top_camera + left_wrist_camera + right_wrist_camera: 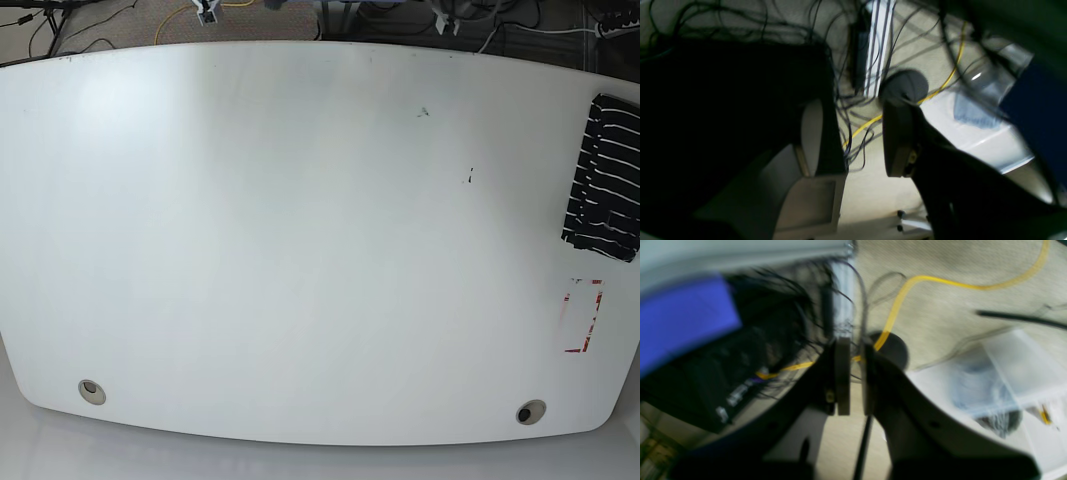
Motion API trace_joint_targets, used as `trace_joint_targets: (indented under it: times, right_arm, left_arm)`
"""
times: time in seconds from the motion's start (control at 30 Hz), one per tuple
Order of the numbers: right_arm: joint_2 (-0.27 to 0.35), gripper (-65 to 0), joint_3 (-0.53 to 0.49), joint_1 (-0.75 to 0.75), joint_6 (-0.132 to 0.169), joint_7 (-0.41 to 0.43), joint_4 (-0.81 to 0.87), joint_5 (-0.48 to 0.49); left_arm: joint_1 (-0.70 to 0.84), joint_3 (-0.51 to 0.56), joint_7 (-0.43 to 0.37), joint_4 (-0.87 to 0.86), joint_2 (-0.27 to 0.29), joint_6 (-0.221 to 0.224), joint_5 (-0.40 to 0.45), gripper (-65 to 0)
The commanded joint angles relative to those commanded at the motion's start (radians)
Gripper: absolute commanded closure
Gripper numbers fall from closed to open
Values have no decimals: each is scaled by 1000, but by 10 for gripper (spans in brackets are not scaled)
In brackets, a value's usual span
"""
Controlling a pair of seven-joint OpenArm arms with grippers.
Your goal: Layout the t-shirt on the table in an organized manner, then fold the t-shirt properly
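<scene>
The striped t-shirt (608,185) lay at the far right edge of the white surface (300,240) in the base view, already in a compact, folded-looking shape. It was partly cut off by the picture's border, so its whole outline could not be told. Perhaps it was put there, above the red-and-white tape mark (598,310), so that the wide middle remained free for work (this is only a judgement).

Both arms were beyond the top edge of the surface, well apart from the cloth. The left tool (851,138) had its fingers apart with no cloth between them, and the right tool (857,378) had its fingers nearly together, with only a narrow gap and nothing clamped. Such a position suited waiting, since neither tool covered the surface.

The fold seemed finished, or close to it. If more work was needed, the left arm, being on the same side, would be the natural one to reach, and a careless pull could open the layers.
</scene>
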Motion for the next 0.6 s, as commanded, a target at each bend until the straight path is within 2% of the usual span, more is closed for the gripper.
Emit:
trace_joint_targets:
  times: [0.13,0.23,0.37,0.6]
  right_arm:
    - [0,-55,-2,41,-51,0,-51,0]
    - [0,-55,-2,66,-74,0,-81,0]
    - [0,-55,-2,84,-89,0,-98,-2]
    - [0,-55,-3,92,-89,0,-100,-2]
  left_arm:
    - [-35,0,0,-31,0,72,0,-271]
    - [-55,2,2,-46,0,83,3,-271]
    - [-77,2,2,-75,0,86,3,-271]
    - [-81,2,2,-78,0,86,2,-271]
